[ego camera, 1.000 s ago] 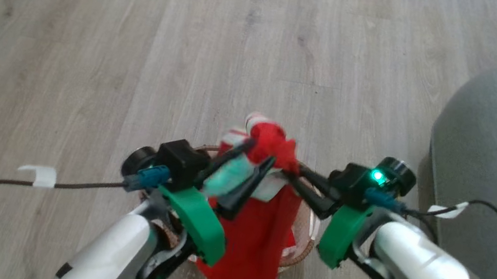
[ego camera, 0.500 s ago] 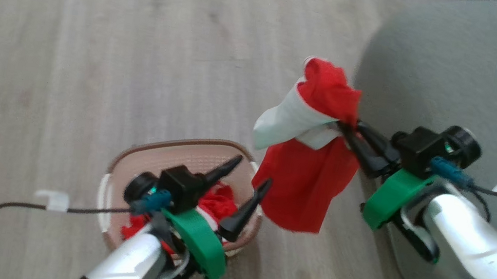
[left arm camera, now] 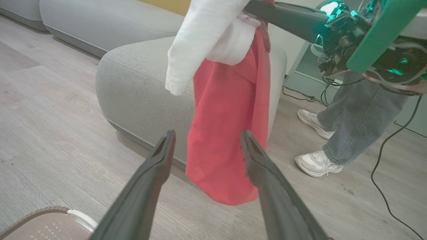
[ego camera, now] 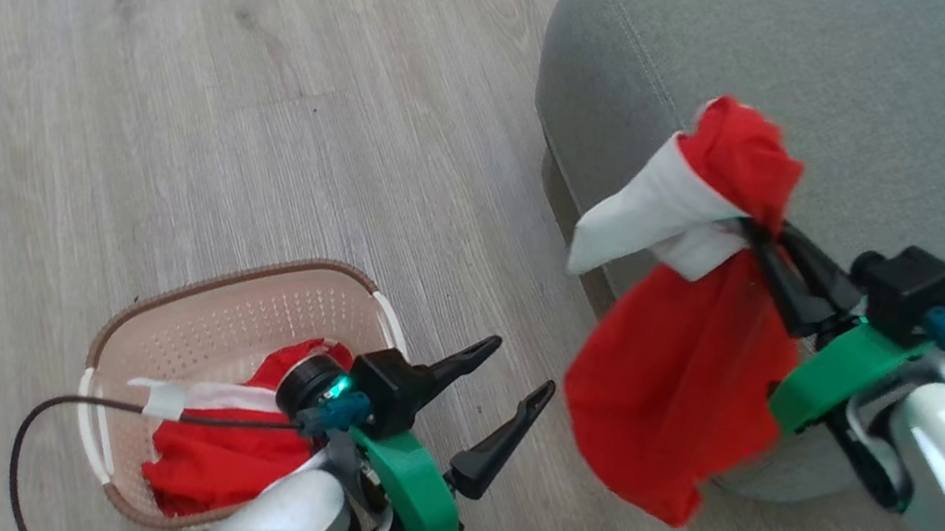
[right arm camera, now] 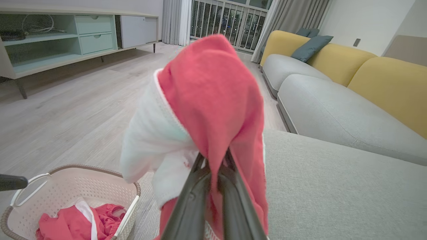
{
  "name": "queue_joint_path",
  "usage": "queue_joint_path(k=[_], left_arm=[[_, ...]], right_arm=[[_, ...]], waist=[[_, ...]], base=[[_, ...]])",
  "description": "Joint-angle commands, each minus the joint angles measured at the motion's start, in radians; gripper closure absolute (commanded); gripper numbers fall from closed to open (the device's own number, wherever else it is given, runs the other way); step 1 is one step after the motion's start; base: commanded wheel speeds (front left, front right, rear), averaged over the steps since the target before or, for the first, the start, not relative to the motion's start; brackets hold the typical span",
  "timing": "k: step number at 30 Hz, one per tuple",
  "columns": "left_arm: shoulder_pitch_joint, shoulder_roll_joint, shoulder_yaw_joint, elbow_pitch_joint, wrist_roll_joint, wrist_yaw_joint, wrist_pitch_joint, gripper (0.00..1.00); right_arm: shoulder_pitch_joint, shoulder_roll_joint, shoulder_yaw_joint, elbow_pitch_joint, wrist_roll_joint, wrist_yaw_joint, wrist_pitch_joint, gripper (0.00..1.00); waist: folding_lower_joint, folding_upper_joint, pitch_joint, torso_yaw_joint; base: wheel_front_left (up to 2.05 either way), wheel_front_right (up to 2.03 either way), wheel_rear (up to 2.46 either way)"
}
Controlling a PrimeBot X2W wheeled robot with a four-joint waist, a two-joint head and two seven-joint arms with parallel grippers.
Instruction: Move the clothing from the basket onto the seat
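The right jaws are clamped almost shut on a bunched fold of a soft bright red fabric garment (ego camera: 677,399), just under its white trim band (ego camera: 643,221). The left jaws stand wide apart with nothing between them, by the rim of the small oval cream perforated plastic basket (ego camera: 240,315).

A second ago both pairs pinched this garment above the basket. Since then the left pair has let go and the right arm has swung it across, the head camera turning with it. It now hangs free before the rounded corner of the large grey upholstered seat (ego camera: 839,67), not yet over the cushion top, so the carry looks about half done.

More red clothing (ego camera: 209,460) lies in the basket, partly covered by the left forearm, so the count is unclear. The carried garment's hem is blurred. A person's jeans-clad legs (left arm camera: 360,110) stand past the seat.
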Motion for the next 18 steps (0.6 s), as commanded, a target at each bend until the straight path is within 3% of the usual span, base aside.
queue_joint_path(k=[1,11,18], left_arm=[[-0.053,-0.003,0.026,-0.024,0.003,-0.004,-0.013,0.00],[-0.125,0.014,0.036,-0.039,0.021,0.003,-0.011,0.00],[-0.268,0.104,0.096,-0.116,0.067,0.028,0.022,0.00]], right_arm=[[-0.008,-0.019,-0.020,-0.038,-0.007,0.000,-0.007,1.00],[-0.063,-0.026,-0.171,-0.070,0.010,0.000,-0.007,1.00],[-0.429,-0.090,-0.380,0.082,0.003,0.000,-0.001,1.00]], waist=[[0.0000,-0.0001,0.012,0.002],[0.0000,-0.0001,0.133,0.054],[0.0000,-0.0001,0.401,0.111]], base=[[0.00,0.00,0.00],[0.00,0.00,0.00],[0.00,0.00,0.00]])
